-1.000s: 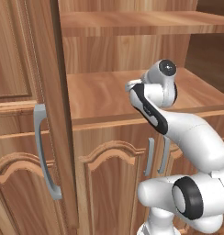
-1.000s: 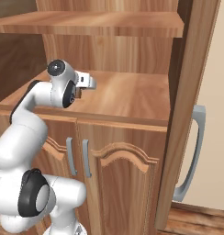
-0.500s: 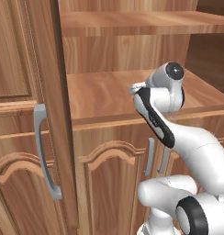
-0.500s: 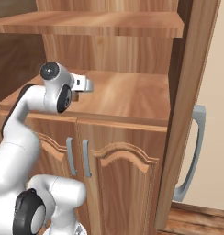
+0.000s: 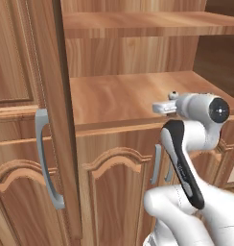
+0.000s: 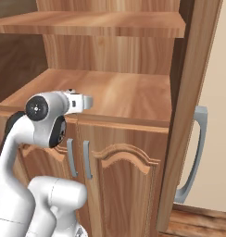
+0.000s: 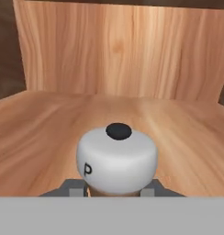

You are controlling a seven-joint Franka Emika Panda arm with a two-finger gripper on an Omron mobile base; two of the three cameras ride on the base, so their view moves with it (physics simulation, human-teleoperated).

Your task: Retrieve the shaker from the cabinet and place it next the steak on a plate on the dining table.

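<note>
My hand (image 7: 113,190) is closed on the shaker (image 7: 117,159), whose pale rounded top with a dark dot and a "P" sits low in the centre of the hand view between my fingertips. In the left base view the hand (image 5: 163,107) sits right of centre at the front edge of the cabinet (image 5: 114,96) shelf; a second ago it reached further in over the shelf, and my arm has since drawn back and folded. I judge the shaker is lifted out, so the carry to the dining table comes next.
</note>
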